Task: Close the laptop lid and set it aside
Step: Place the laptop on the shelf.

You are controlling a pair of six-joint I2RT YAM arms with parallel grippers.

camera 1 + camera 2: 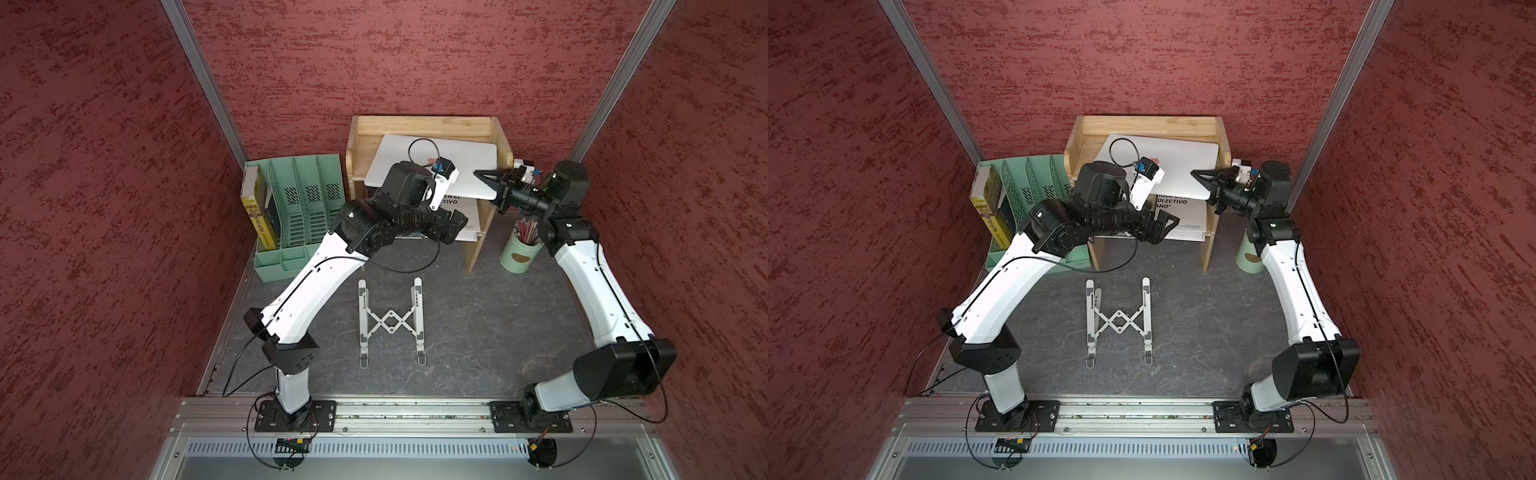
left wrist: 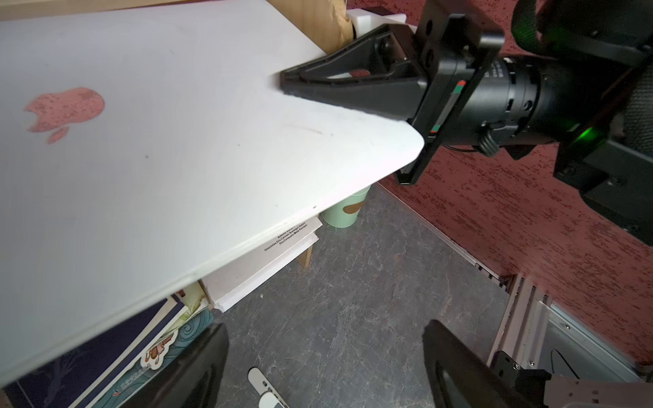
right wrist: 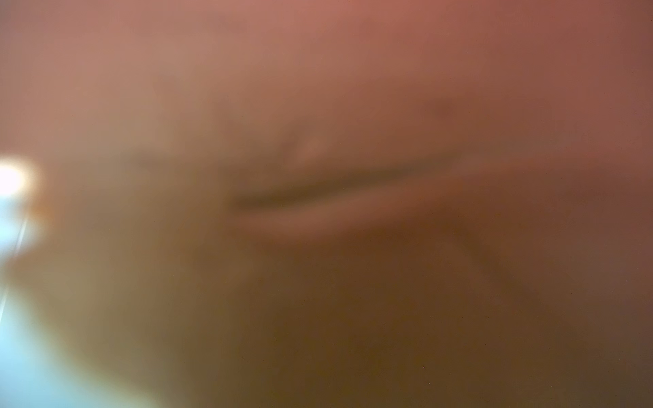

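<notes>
**A:** Where was the laptop found, and was the lid seen to be down?

**B:** The laptop (image 1: 465, 153) was found lying across the top of the wooden shelf (image 1: 424, 124) at the back of the table (image 1: 478, 316). Its front edge overhung the white book (image 2: 282, 243) stacked underneath. The laptop lid (image 2: 176, 169) was shut flat on the base with the apple logo (image 2: 63, 113) uppermost, and no keyboard could be seen.

**A:** How were the grippers placed?

**B:** The right gripper (image 1: 478, 173) was clamped on the laptop's right edge, near the front corner. One finger was laid on the lid and the other was hidden below it. Nothing could be read from the right wrist view, which was blurred throughout. The left gripper (image 1: 1165, 226) was held wide open in front of the overhanging front edge. Nothing was held in it, and no contact with the laptop could be made out.

**A:** Which step was judged to be in hand?

**B:** The closing was judged done and the setting aside nearly so. The folding stand (image 1: 390, 322) stood bare in mid-table, well apart from the laptop. It could not be told whether the weight was borne wholly by the shelf or partly by the grip.

**A:** What was called for next?

**B:** No fuller seating on the shelf was judged necessary before the release, since the laptop already lay across it. The jaws were then to be opened and drawn out sideways without dragging the corner. The pencil cup (image 1: 519, 257) beside the right arm was to be kept clear of.
</notes>
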